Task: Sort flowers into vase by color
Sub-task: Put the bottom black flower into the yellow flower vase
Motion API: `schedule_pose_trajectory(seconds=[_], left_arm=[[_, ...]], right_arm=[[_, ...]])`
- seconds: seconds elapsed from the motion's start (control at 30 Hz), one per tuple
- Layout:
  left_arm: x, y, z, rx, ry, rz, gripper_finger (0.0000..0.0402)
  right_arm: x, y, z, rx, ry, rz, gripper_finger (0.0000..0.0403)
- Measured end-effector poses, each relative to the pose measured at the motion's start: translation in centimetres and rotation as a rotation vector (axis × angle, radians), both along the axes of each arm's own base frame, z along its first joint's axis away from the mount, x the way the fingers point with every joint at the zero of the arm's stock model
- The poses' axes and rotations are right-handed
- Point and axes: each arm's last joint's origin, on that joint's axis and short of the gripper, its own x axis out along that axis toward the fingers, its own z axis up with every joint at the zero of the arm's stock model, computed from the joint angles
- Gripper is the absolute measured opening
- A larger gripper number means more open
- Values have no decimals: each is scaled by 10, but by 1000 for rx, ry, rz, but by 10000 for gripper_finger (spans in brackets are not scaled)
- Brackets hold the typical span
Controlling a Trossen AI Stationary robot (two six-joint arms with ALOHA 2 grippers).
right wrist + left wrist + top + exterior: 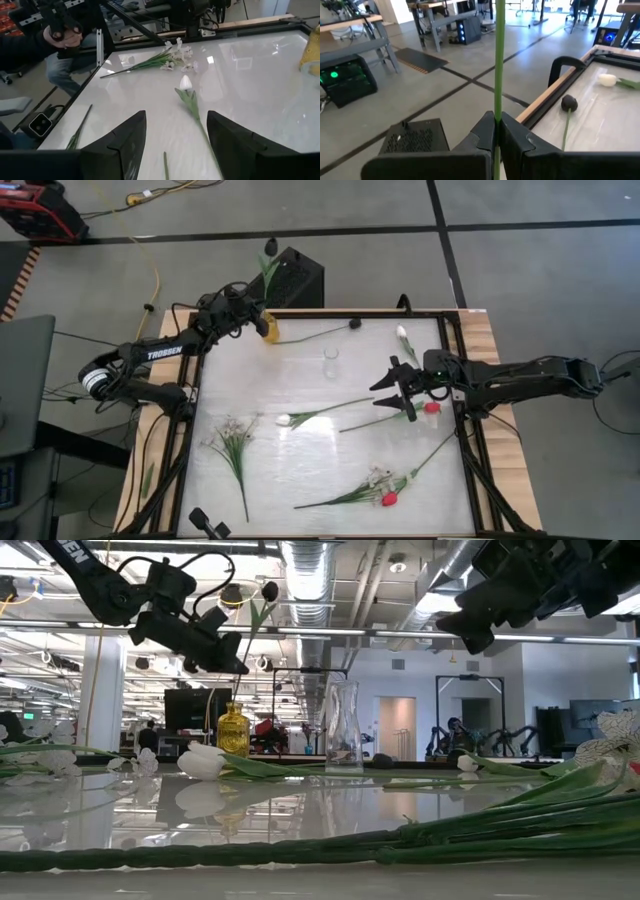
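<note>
Flowers lie scattered over the white table [300,380], thin green stems with tulip-like heads or tiny white blossoms. From above we see a white tulip [283,420] near centre, its stem running toward three o'clock; a dark tulip [354,324] at twelve, stem trailing toward nine, to the yellow vase [271,330]; another white one [401,333] at one o'clock; a red tulip [431,408] at three, stem pointing to eight; a second red one [389,499] with a white sprig at five, stems lying along the eight-to-two line; a white sprig [232,430] at eight, stem toward six. Our left gripper [497,120], over the yellow vase at eleven, is clamped on a stem [499,60] standing upright, dark head up. Our right gripper [176,132] hangs at three with fingers apart, holding nothing. A clear vase [331,364] stands just past centre toward twelve.
</note>
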Motion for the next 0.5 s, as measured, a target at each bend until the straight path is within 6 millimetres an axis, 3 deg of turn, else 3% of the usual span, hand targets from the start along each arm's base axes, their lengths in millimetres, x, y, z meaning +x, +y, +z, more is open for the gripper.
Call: schedule_pose_trajectory(seconds=[0.3, 0.5], left_arm=[[0, 0, -1, -12, 6, 1, 3], [-1, -1, -8, -54, 72, -4, 33]], right_arm=[[0, 0, -1, -3, 13, 2, 234], [-1, 0, -3, -2, 31, 3, 234]])
